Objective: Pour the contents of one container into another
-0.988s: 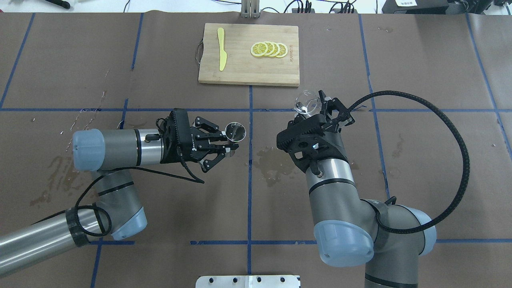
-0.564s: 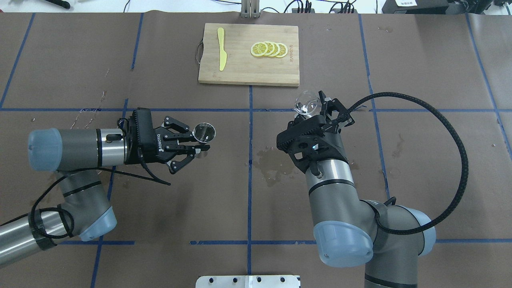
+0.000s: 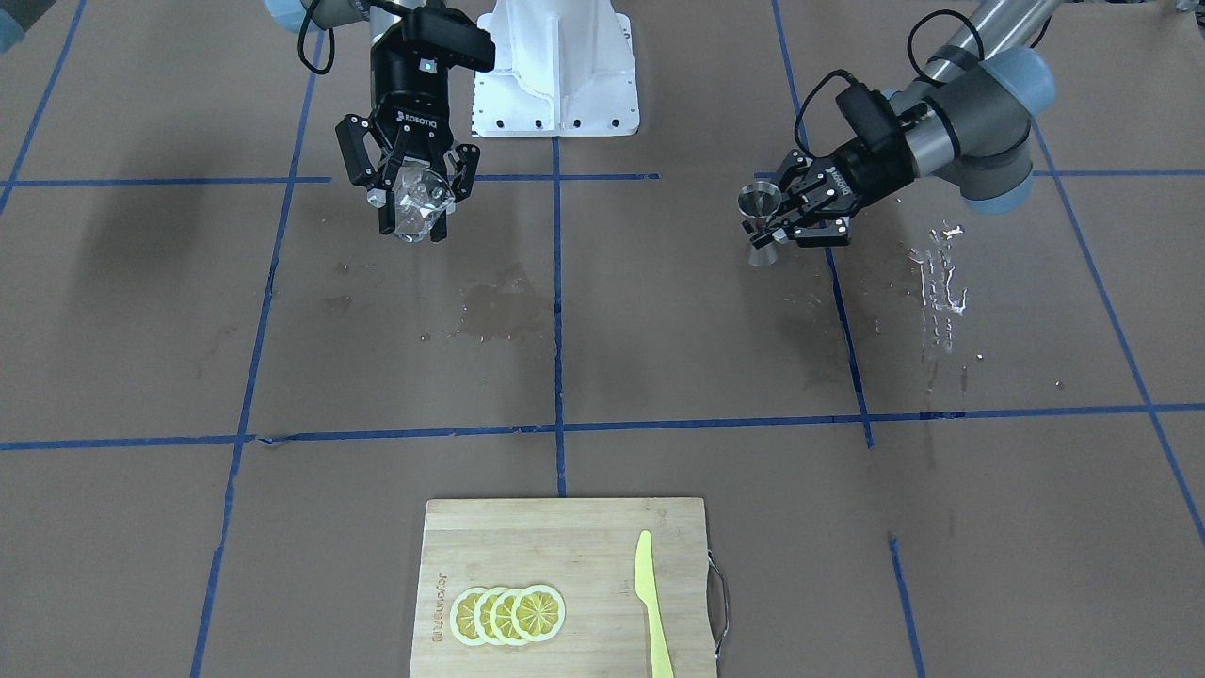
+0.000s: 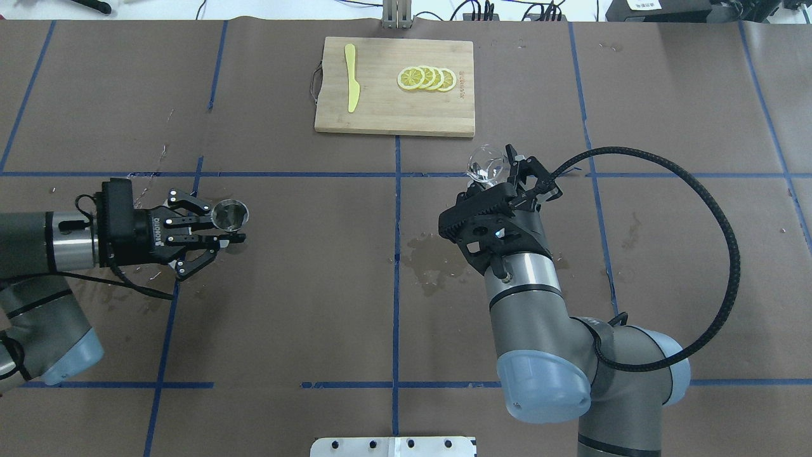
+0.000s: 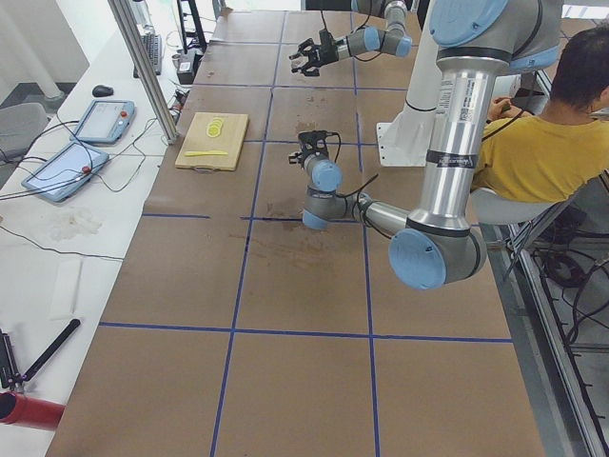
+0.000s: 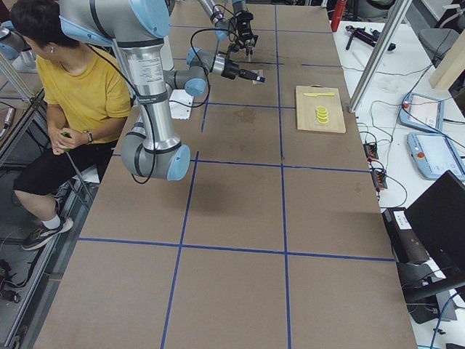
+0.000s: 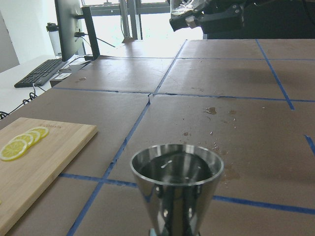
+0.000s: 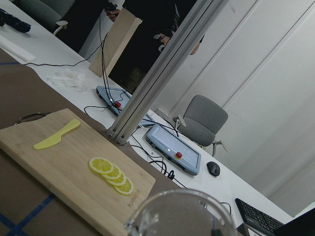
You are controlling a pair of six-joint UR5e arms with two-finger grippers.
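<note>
A polished steel jigger, hourglass-shaped with a flared round mouth facing up, stands upright in the left gripper, whose black fingers are clamped on its narrow waist. It sits over the robot's left side of the desk; its foot is clear of the surface. Well apart, right of the centre line, the right gripper clasps a clear, faceted glass held off the desk. The desk is covered in matte brown paper crossed by blue tape lines, with a dark wet stain between the two arms. At the far edge lies a rectangular bamboo cutting board carrying overlapping lemon slices and a yellow plastic knife.
</note>
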